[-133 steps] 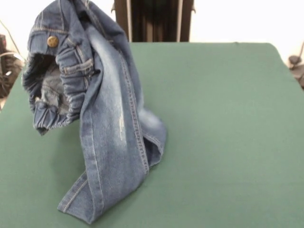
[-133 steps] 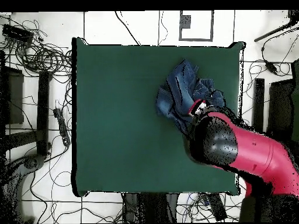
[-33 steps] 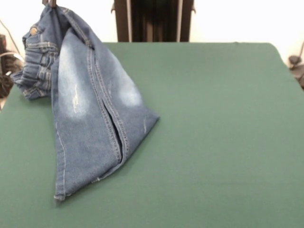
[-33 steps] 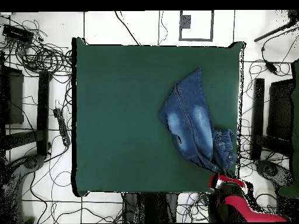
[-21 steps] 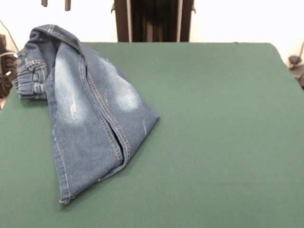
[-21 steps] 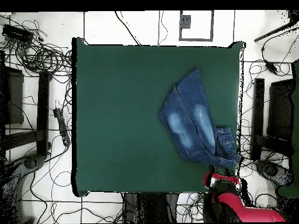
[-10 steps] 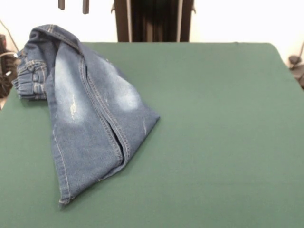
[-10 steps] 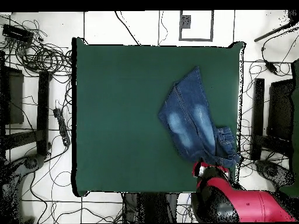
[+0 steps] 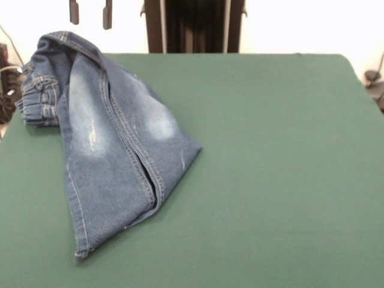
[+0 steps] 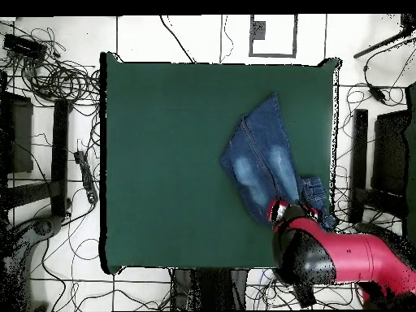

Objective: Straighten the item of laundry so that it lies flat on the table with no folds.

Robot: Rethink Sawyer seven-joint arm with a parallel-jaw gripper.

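Note:
The blue denim jeans (image 9: pixel 114 144) lie on the dark green table (image 9: pixel 270 168) at its left side. The two legs lie together, slanting toward the front hem. The waistband is bunched in folds at the table's far left edge. My gripper (image 9: pixel 90 13) hangs well above the waistband end, open and empty, clear of the cloth. In the overhead view the jeans (image 10: pixel 262 162) lie at the table's (image 10: pixel 162 162) right side, and my red arm (image 10: pixel 325 260) reaches over the waistband end with the gripper in view.
The robot's dark pedestal (image 9: pixel 195 27) stands behind the table's far edge. Cables (image 10: pixel 49 73) and stands lie on the floor around the table. The jeans' waistband lies close to the table's edge.
The gripper earlier held the jeans up by the cloth near the waistband, dragged them out and let go. Since half a second ago it has come slightly lower over the waistband; the jeans lie still.

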